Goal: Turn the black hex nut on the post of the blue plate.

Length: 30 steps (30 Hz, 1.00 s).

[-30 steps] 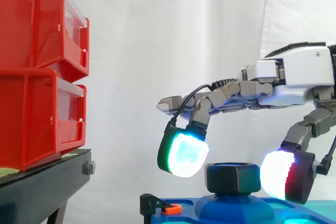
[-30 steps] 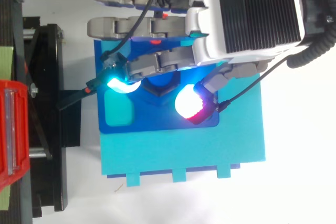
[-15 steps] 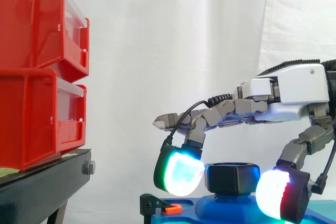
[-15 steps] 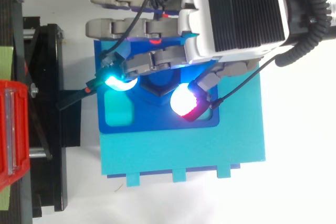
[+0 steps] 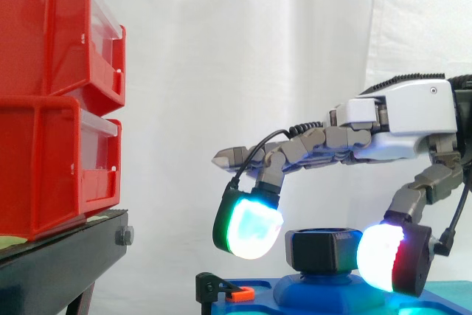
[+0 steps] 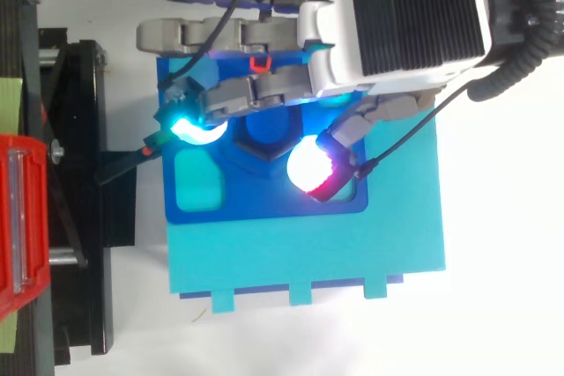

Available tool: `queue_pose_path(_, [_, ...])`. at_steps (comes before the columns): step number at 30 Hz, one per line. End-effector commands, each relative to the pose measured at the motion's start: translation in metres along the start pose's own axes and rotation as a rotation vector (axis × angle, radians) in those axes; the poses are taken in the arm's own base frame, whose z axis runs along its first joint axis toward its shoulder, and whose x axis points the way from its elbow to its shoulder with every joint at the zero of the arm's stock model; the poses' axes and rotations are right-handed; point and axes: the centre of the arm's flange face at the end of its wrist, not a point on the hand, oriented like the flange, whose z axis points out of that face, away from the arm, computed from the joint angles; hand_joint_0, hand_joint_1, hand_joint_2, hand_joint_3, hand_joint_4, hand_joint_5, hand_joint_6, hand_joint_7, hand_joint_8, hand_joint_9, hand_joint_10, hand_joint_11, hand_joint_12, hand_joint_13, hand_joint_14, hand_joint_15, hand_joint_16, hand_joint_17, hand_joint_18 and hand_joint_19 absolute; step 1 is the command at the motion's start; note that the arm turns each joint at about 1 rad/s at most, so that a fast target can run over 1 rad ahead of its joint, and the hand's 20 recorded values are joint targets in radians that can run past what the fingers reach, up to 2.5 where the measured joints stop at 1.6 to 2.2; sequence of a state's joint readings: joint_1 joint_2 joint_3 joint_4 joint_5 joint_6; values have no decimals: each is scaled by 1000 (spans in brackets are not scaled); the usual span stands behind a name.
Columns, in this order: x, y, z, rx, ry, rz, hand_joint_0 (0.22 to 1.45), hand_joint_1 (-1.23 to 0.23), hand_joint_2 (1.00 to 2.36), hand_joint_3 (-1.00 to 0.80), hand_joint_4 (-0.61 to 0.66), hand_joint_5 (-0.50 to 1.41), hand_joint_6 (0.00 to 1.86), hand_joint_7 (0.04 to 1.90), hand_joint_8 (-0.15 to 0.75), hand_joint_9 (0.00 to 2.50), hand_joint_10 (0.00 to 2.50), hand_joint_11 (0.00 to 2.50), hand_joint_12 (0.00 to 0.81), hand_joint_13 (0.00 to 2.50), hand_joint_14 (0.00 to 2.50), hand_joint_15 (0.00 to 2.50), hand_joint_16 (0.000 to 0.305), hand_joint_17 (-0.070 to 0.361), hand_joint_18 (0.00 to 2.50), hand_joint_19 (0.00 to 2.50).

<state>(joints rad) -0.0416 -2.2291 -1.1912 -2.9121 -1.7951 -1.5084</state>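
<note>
**Side view:** the camera stands beside the work at about its height. It looks level across it toward the white curtain (image 5: 236, 49), from close in. The red bins (image 5: 51, 101) on the black stand (image 5: 59, 263) lie at the left edge, and the hand (image 5: 398, 119) enters from the right.

**Top view:** the camera looks straight down from near above, with the stand at the left edge and the hand entering from the top right.

**Shared by both views:** the blue plate (image 6: 264, 200), the black hex nut (image 5: 324, 248), the hand, the bins and the stand.
</note>
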Motion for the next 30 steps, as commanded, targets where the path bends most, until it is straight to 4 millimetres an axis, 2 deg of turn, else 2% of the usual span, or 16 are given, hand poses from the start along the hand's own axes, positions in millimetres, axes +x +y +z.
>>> queue_pose_path(1, [-6, -3, -2, 4, 21, 4, 454, -673, 1000, -500, 19, -300, 501, 796, 99, 0, 0, 0, 285, 31, 0, 22, 39, 88, 107, 145])
queue_pose_path(30, [-4, -11, -7, 18, 38, 6, 452, -625, 1000, -500, 36, -300, 501, 821, 100, 0, 0, 0, 283, 49, 0, 27, 39, 88, 117, 165])
